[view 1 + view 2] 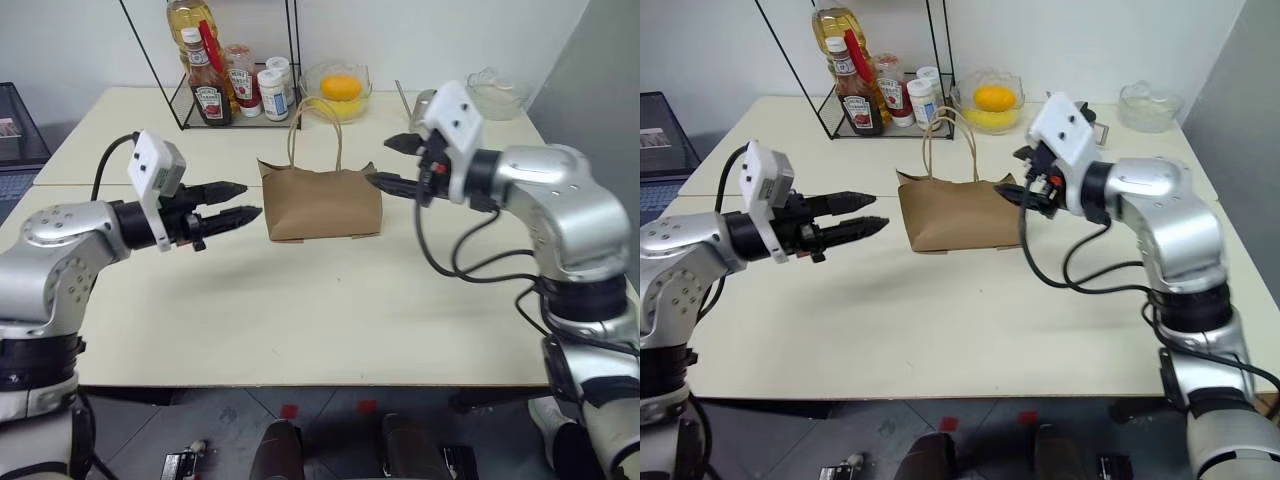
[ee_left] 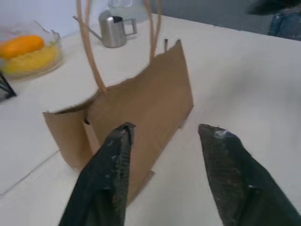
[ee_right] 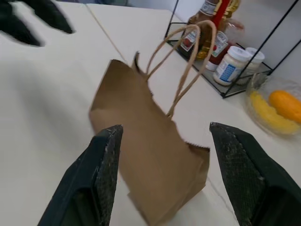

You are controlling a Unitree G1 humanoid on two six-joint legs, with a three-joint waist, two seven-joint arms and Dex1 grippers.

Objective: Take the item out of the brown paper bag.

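Note:
The brown paper bag (image 1: 320, 203) stands upright in the middle of the table (image 1: 300, 320), its two cord handles (image 1: 318, 125) looped above it. The item is hidden; no view looks into the bag's mouth. My left gripper (image 1: 240, 201) hovers level just off the bag's left end, open, with nothing between its fingers (image 2: 113, 160). My right gripper (image 1: 382, 162) is at the bag's upper right corner, close to the paper, partly open and holding nothing. The right wrist view has the bag (image 3: 141, 122) just ahead of the fingers (image 3: 106, 160).
At the back, a black wire rack holds a ketchup bottle (image 1: 208, 95), an oil bottle (image 1: 190, 20) and small jars (image 1: 272, 92). Beside it stand a glass bowl with an orange fruit (image 1: 341, 86), a metal pitcher (image 2: 112, 30) and a glass dish (image 1: 497, 92).

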